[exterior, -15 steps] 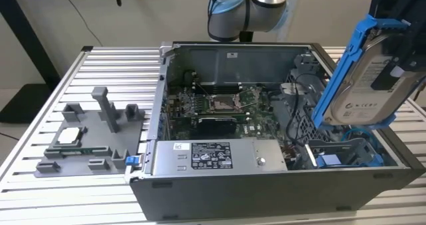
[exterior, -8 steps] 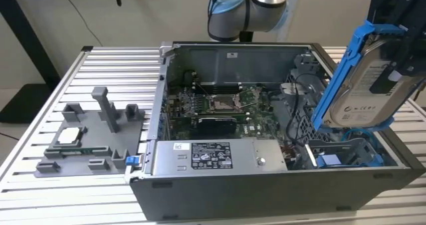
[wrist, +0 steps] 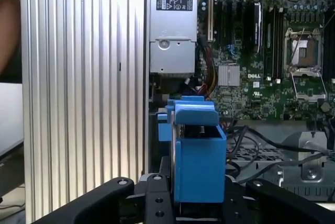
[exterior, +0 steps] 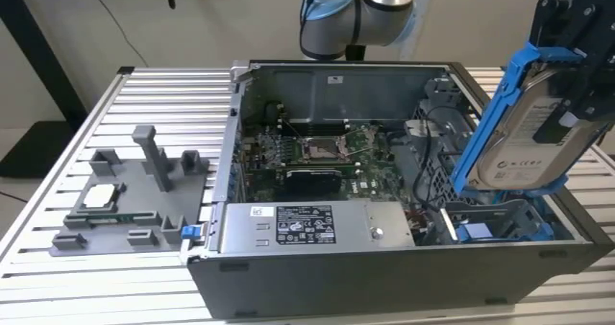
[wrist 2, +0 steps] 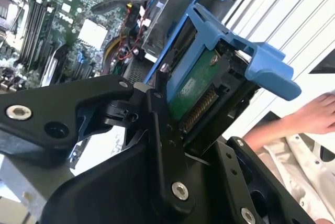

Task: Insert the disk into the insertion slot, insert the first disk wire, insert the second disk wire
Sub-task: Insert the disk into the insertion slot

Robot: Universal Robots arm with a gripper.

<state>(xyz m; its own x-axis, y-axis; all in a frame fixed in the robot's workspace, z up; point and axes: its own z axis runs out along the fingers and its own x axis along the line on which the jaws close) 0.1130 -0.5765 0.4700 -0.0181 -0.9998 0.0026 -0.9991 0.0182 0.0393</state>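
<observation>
Currently the gripper (exterior: 565, 109) is clenched on the disk (exterior: 519, 145) (blue frame included), holding it tilted and aloft above the drive bay (exterior: 500, 223) at the near corner of the open computer case (exterior: 384, 274), exterior view's right; disk not yet seated.

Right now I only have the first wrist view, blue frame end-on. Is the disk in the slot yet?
Observer: No. In the exterior view the disk hangs tilted over the bay, mostly outside it.
Operator: Tool closed on it?
Observer: Yes. In the second wrist view the tool clamps the blue frame from both sides.
Operator: Label side?
Observer: The white label faces the exterior camera.
</observation>
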